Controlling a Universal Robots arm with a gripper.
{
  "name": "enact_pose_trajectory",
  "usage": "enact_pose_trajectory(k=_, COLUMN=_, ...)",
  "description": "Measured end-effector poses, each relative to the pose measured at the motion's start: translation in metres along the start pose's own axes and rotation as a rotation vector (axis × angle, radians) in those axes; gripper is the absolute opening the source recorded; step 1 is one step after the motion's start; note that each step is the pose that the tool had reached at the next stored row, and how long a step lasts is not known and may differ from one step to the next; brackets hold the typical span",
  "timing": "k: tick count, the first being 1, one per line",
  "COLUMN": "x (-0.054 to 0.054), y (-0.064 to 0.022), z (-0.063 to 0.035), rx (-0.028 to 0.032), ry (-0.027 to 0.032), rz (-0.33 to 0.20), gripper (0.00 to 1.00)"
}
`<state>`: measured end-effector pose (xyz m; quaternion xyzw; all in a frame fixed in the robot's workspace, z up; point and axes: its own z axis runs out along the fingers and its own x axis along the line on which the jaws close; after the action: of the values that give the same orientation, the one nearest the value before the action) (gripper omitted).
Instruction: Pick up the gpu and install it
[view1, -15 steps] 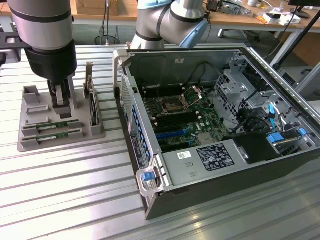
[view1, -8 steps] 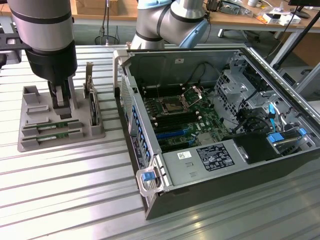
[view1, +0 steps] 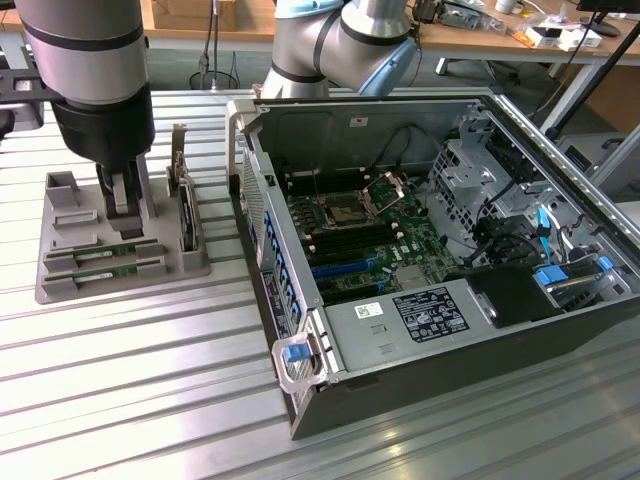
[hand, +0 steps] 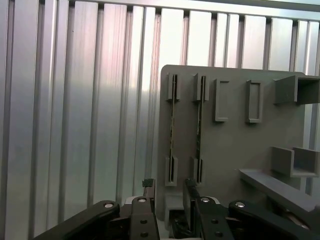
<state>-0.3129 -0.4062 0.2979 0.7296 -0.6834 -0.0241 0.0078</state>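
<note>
Pick-up step, by the look of it: gripper (view1: 122, 200) part open and empty over grey holder tray (view1: 50, 282), gpu (hand: 172, 127) seated edge-up in its slot; probably calls for squaring jaws across the thin board.

Tray (view1: 60, 278): plain grey. Sticks (view1: 100, 254) in it: green. Table (view1: 150, 390): silver, lengthwise ribbed stripes. Gripper (view1: 122, 205): black. Arm (view1: 85, 70): grey w/ black band, lt-blue joint cap (view1: 395, 65). Motherboard (view1: 375, 235): green; slots (view1: 335, 268) blue + black. PC case (view1: 400, 400): dark grey; latch (view1: 295, 352) blue.
</note>
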Motion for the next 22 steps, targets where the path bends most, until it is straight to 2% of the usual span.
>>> enact_pose_trajectory(k=22, x=0.0007, y=-0.0004, z=0.0094, rx=0.0000, ry=0.0000, rz=0.000, gripper=0.36)
